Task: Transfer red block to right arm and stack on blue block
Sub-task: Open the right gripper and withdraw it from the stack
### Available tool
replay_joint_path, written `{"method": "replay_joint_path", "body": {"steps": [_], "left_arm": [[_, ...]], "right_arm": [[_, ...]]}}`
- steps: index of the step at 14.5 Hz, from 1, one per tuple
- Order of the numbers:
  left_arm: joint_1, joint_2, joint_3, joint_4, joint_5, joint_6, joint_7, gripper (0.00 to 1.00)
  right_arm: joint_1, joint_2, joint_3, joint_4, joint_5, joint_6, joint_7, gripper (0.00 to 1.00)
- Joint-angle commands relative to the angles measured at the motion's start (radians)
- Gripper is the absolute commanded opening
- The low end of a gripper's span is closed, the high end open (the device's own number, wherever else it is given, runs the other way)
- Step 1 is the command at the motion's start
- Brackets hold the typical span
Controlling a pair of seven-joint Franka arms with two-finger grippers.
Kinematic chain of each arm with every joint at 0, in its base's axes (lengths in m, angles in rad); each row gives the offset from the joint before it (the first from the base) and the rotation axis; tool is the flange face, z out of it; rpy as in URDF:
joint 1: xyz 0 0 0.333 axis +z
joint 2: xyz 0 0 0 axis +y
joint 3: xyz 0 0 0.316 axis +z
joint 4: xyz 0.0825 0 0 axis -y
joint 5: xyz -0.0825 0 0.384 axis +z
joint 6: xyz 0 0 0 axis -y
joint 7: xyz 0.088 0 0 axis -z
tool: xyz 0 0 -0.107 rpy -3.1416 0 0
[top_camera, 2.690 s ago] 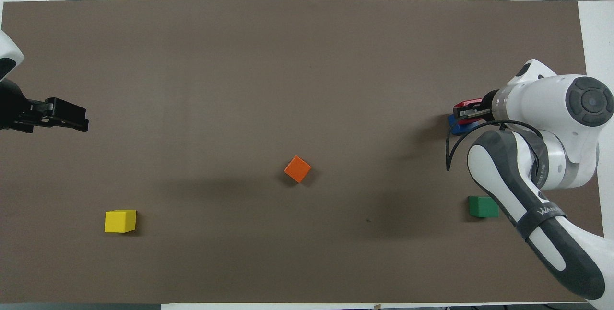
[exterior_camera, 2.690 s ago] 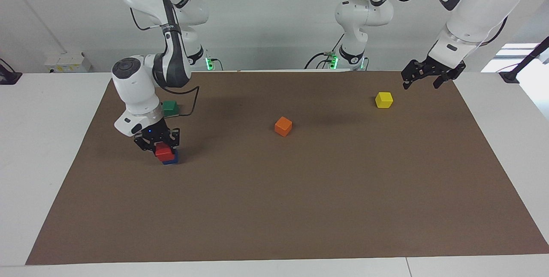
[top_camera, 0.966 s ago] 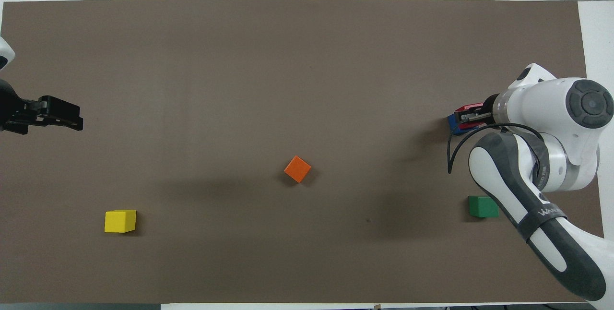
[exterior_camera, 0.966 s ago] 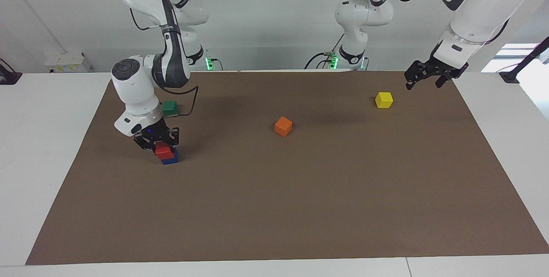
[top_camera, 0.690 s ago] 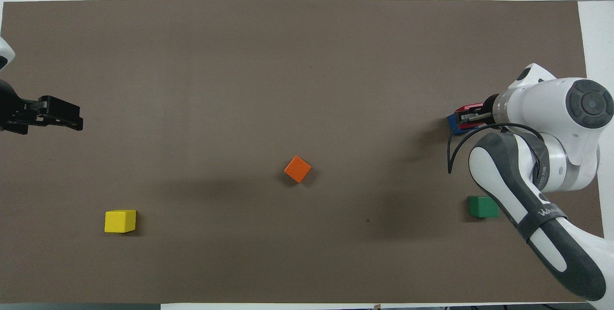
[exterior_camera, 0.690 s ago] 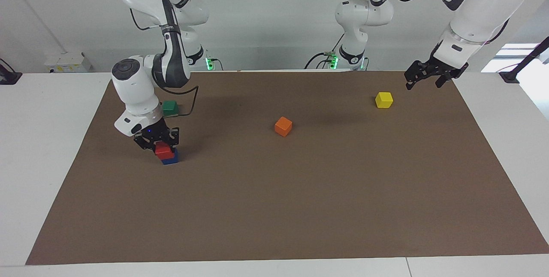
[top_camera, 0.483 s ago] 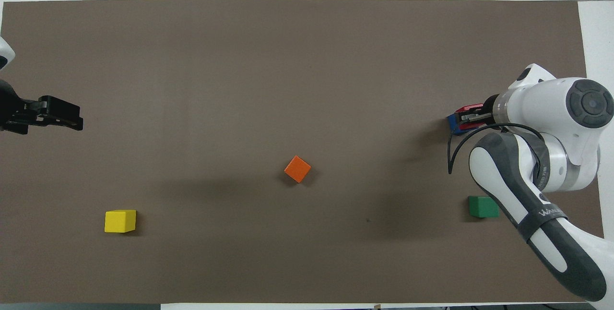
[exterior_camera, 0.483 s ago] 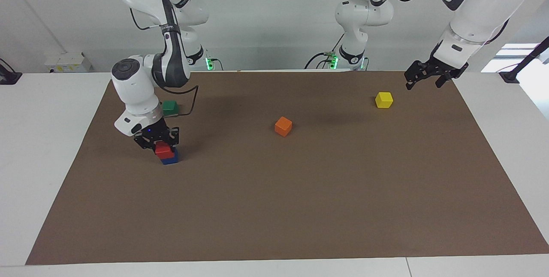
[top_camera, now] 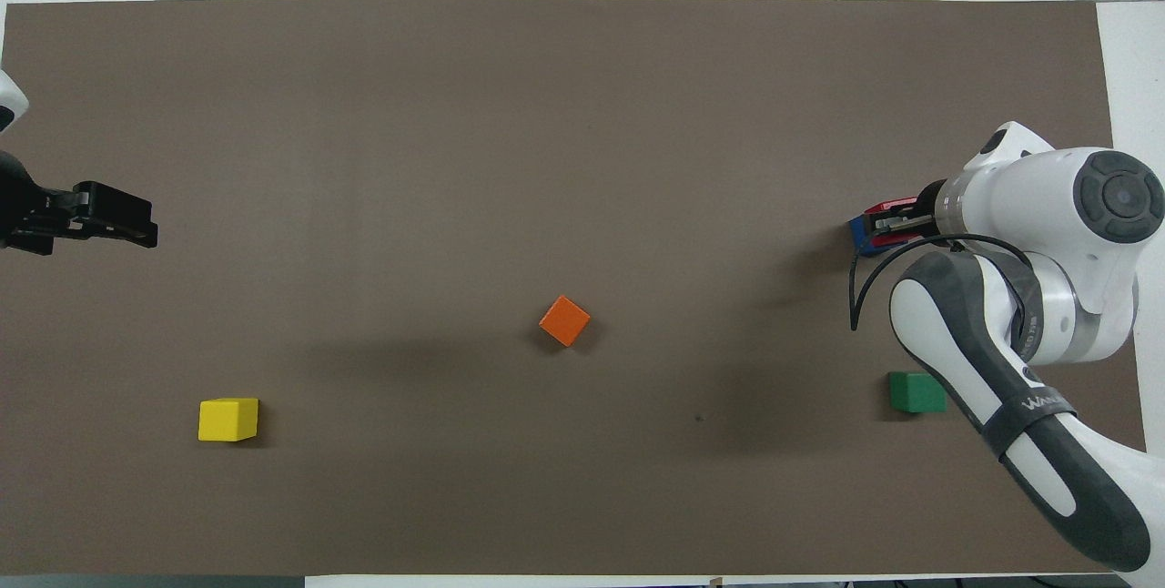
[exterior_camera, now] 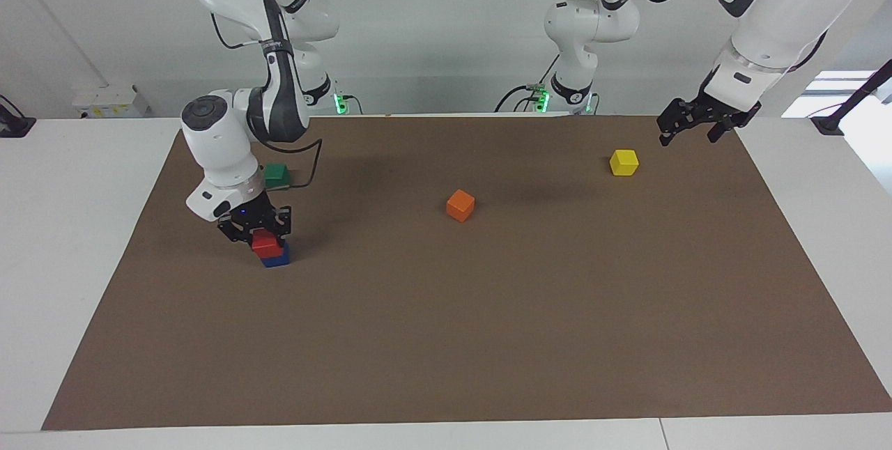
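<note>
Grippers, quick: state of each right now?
Left gripper: open, empty, over the mat near the yellow block.
Right gripper: around the red block on the blue block; grip unclear.

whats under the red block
The blue block sits directly under the red block, on the brown mat. The right gripper is down around the red block and covers part of it, so how squarely the two line up cannot be seen.

A high camera across the table (exterior_camera: 446, 436) faces both robots, taking in the whole brown mat (exterior_camera: 488, 338) from a distance. A second camera, high above the robots' end, looks forward and steeply down. Both views share the mat and its scattered cubes, seen half a turn apart.
</note>
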Motion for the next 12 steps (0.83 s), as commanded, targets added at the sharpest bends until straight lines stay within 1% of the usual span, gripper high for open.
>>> {"method": "replay_joint_path", "body": {"steps": [1, 3, 4, 9, 12], "left_arm": [[0.003, -0.018, -0.001, -0.017, -0.001, 0.003, -0.011, 1.00], [0.003, -0.018, -0.001, -0.017, -0.001, 0.003, -0.011, 1.00], [0.003, -0.018, -0.001, -0.017, -0.001, 0.003, -0.011, 1.00], [0.003, -0.018, -0.001, -0.017, -0.001, 0.003, -0.011, 1.00], [0.003, -0.018, -0.001, -0.017, -0.001, 0.003, -0.013, 1.00]], "right_arm": [[-0.014, -0.015, 0.006, -0.023, -0.006, -0.011, -0.018, 0.85], [-0.014, -0.015, 0.006, -0.023, -0.006, -0.011, -0.018, 0.97], [-0.014, -0.015, 0.006, -0.023, -0.006, -0.011, -0.018, 0.99], [-0.017, -0.012, 0.006, -0.008, -0.006, -0.020, -0.020, 1.00], [-0.021, -0.007, 0.006, 0.044, -0.001, -0.086, -0.017, 1.00]]}}
